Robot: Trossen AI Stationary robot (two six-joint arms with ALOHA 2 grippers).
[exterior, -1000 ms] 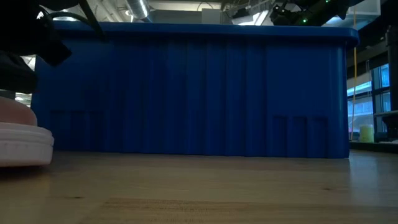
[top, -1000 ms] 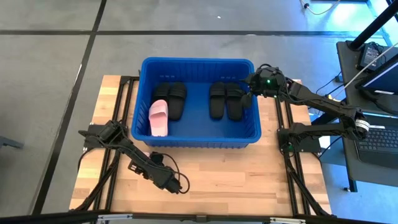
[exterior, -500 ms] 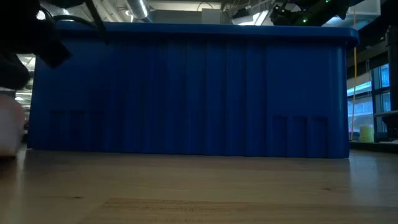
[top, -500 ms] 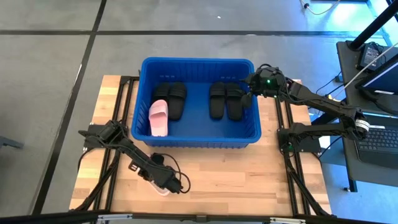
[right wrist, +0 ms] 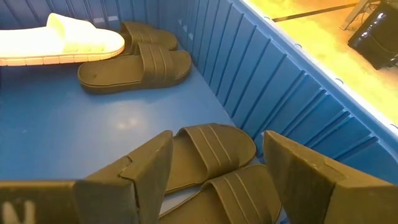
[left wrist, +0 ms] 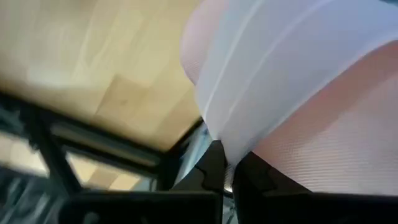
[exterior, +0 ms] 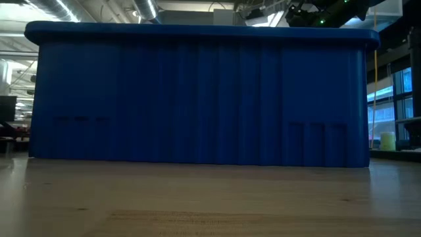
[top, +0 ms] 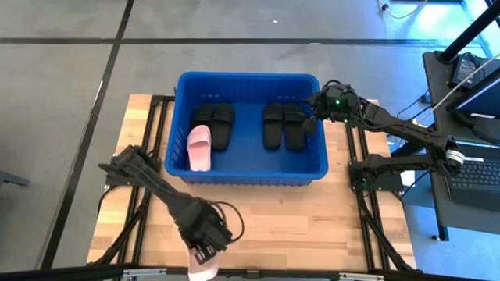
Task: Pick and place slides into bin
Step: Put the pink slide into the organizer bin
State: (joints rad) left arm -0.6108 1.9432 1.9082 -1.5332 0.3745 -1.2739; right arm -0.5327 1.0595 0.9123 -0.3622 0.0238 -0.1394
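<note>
The blue bin (top: 246, 173) stands on the wooden table's far half. Two pairs of black slides (top: 221, 125) (top: 283, 125) lie flat on its floor, and one pale pink slide (top: 199, 147) rests partly on the leftmost black one. My left gripper (top: 205, 254) hovers at the table's near edge, shut on a second pale pink slide (top: 201, 269), which fills the left wrist view (left wrist: 292, 81). My right gripper (top: 311, 122) hangs open inside the bin's right end, above the right pair of black slides (right wrist: 211, 149). The low view shows only the bin's near wall (exterior: 197, 99). My left gripper pinches the pale slide between its two fingers by the edge of its strap. The fingers (left wrist: 214, 171) themselves hide the exact spot. The slide is lifted clear of the table and sticks out past the fingers toward the near edge.
The bare wooden tabletop (top: 312, 222) stretches between the bin and the near edge. Black frame rails (top: 363, 211) run along the table's sides. A desk with a laptop (top: 476, 168) stands beyond the right edge.
My left gripper has shut on the pale pink slide that lay on the table near the front left. It has risen with the slide toward the near edge. The slide has left the table and dropped out of the low view.
</note>
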